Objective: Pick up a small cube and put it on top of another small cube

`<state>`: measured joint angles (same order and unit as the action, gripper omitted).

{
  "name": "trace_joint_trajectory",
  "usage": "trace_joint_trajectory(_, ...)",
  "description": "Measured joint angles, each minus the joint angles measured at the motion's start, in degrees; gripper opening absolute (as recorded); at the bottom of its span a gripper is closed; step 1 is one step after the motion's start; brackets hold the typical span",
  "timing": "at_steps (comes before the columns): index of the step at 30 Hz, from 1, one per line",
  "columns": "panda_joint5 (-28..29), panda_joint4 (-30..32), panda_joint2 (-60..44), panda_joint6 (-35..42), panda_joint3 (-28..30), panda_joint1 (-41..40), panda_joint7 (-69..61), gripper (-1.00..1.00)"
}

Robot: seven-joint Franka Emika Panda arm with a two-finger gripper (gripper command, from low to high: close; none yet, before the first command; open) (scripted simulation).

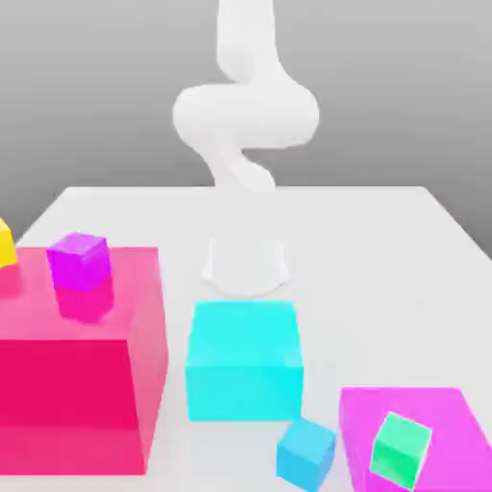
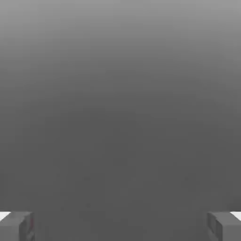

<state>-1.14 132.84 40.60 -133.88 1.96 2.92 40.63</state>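
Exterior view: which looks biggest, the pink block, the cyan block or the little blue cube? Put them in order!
1. pink block, the biggest
2. cyan block, in the middle
3. little blue cube, the smallest

The little blue cube sits nearest the camera and looks smallest anyway, so that one is sure.

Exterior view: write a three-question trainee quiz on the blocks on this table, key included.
1. True or false: the small purple cube sits on top of the big pink block.
2. Which small cube rests on the big magenta block at the exterior view's right? A) yellow B) green C) blue
3. Fill in: the small blue cube lies on the table just in front of the big ____ block.

Key
1. True.
2. B, the small green cube, sitting tilted.
3. Cyan: the big cyan block, in front of the arm's white base.
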Motion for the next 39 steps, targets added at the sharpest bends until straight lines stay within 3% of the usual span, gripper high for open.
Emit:
trace_joint_trajectory(13, -7.07, 5.51, -27.51, -10.92, 7.14, 12.23, -27.94, 0.00)
trace_joint_trajectory(20, -8.23, 8.51, -41.82, -16.91, 6.74, 15.11, -40.92, 0.00)
trace_joint_trajectory(25, -4.52, 10.70, -51.44, -21.56, 6.60, 15.48, -46.78, 0.00)
trace_joint_trajectory(30, -6.19, 9.44, -61.73, -29.40, 4.07, 13.60, -49.60, 0.00)
trace_joint_trajectory(31, -6.57, 9.19, -63.18, -30.55, 3.52, 13.13, -49.90, -1.00)
trace_joint_trajectory(39, -6.00, 9.45, -61.78, -29.36, 3.94, 13.44, -49.52, -1.00)
